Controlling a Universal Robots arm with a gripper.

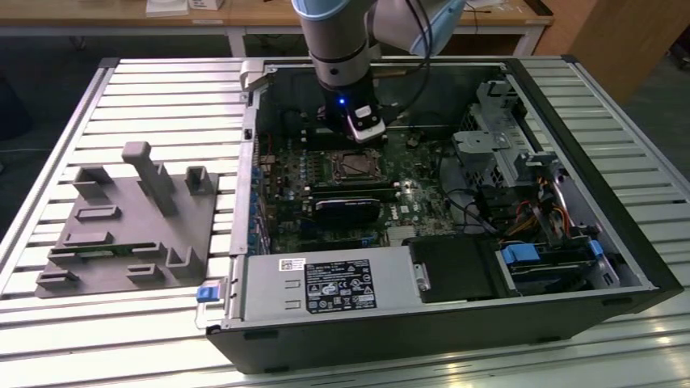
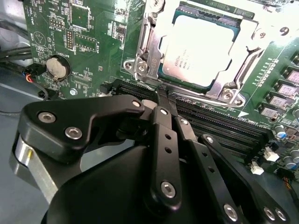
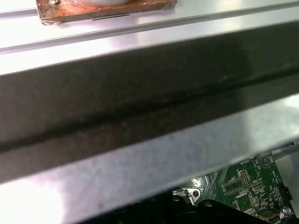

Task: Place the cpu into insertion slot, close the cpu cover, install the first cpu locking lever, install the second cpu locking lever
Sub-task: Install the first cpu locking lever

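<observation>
cpu (image 2: 198,53) seated in insertion slot (image 2: 154,70), gripper (image 2: 163,100) pressed together just beside it

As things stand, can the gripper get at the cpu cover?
Probably yes: the gripper sits right at the edge of the cpu cover, which lies closed over the cpu, with nothing between them.

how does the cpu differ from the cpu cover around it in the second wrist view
The cpu is a solid, flat, dull silver-grey square with faint print; the cpu cover is a shinier metal frame with a cut-out centre. The cpu fills the middle; the cpu cover runs around its edges and reaches further out. Both are metal, square, and lie flat on the green circuit board.
</observation>
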